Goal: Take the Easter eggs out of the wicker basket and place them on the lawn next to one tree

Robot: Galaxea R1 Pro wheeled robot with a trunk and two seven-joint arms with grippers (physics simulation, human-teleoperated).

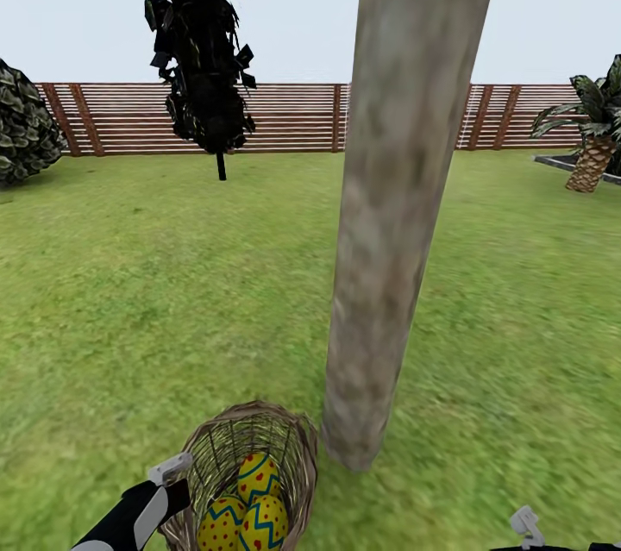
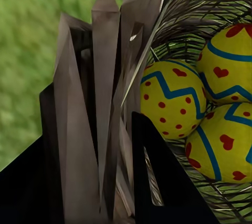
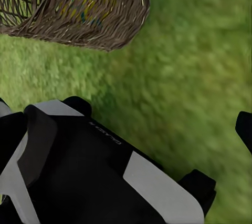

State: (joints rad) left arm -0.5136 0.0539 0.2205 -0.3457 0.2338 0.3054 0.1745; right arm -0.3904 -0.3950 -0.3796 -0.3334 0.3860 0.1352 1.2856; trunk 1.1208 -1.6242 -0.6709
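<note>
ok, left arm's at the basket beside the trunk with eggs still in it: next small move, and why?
Probably set the woven brown wicker basket down by the thick pale tree trunk. The left gripper fingers straddle its rim, apparently holding it, with three yellow zigzag-banded eggs still inside; the right gripper could then pick them out.

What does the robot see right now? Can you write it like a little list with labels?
Place: green grass lawn with a brown slatted wooden fence behind
Basket: small round brown woven wicker basket, close to the base of the thick pale grey-brown tree trunk
Eggs: three yellow Easter eggs with blue zigzags and red dots, all inside the basket
Left gripper: closed on the basket's rim
Right gripper: open, above bare grass
Eggs on grass: none yet
</note>
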